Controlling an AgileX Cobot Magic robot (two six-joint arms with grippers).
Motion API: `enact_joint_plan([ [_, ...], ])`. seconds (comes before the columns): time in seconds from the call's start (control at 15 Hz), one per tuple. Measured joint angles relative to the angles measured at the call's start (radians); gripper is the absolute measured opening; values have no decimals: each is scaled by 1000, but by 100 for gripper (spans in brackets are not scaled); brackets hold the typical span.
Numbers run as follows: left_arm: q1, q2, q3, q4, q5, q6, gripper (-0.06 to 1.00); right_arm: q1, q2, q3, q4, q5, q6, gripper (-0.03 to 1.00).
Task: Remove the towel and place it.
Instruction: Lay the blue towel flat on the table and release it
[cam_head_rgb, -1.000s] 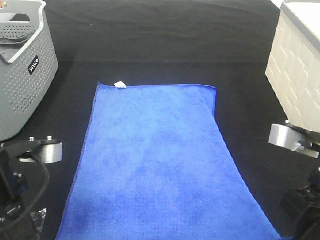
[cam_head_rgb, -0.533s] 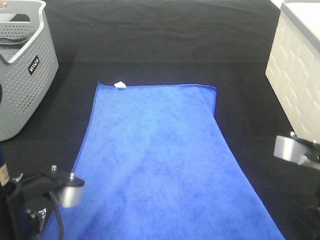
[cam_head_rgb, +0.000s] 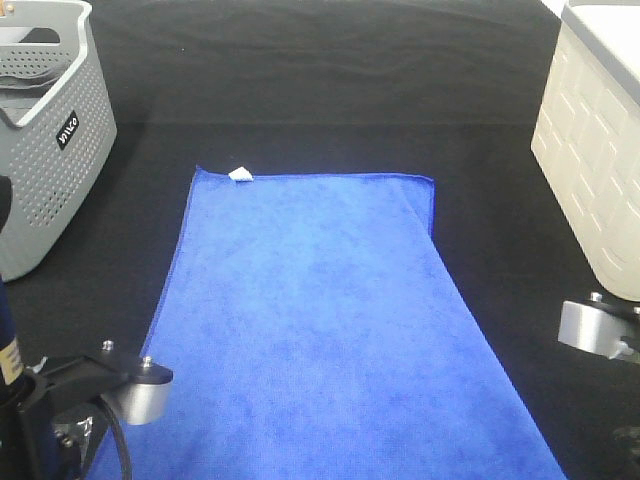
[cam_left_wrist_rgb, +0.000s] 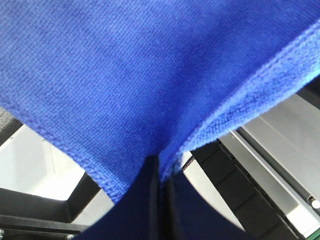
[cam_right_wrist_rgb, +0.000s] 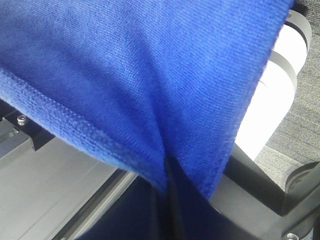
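The royal-blue towel (cam_head_rgb: 310, 320) lies spread flat on the black table (cam_head_rgb: 320, 80), its white tag (cam_head_rgb: 240, 174) at the far left corner and its near end running off the bottom of the exterior view. In the left wrist view my left gripper (cam_left_wrist_rgb: 161, 167) is shut on a near corner of the towel (cam_left_wrist_rgb: 140, 75), the cloth bunching into the jaws. My right gripper (cam_right_wrist_rgb: 167, 167) is likewise shut on the towel (cam_right_wrist_rgb: 130, 65) by its stitched hem. In the exterior view only the arms' wrist links show, left (cam_head_rgb: 135, 390) and right (cam_head_rgb: 598, 328); the fingertips lie below the frame.
A grey perforated basket (cam_head_rgb: 50, 150) stands at the far left. A white panelled bin (cam_head_rgb: 595, 150) stands at the right, close to the right arm. Bare black table surrounds the towel's far end.
Both arms have drawn back toward the near edge, the left one also shifting inward. The towel's far edge and tag have slid slightly nearer.
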Motion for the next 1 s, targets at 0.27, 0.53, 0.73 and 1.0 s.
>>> enact_joint_plan([
  [0.27,0,3,0,-2,-5,-27,0,0,2,0,-2,-55,0,3],
  [0.53,0,71,0,-13,-20,-43,0,0,91,1,-3,-86,-16,3],
  [0.73,0,149,0,-42,-81,-42,0,0,193,1,4,-130,-52,3],
  [1.0,0,213,-36,-58,-126,-41,0,0,305,1,49,-177,-86,3],
])
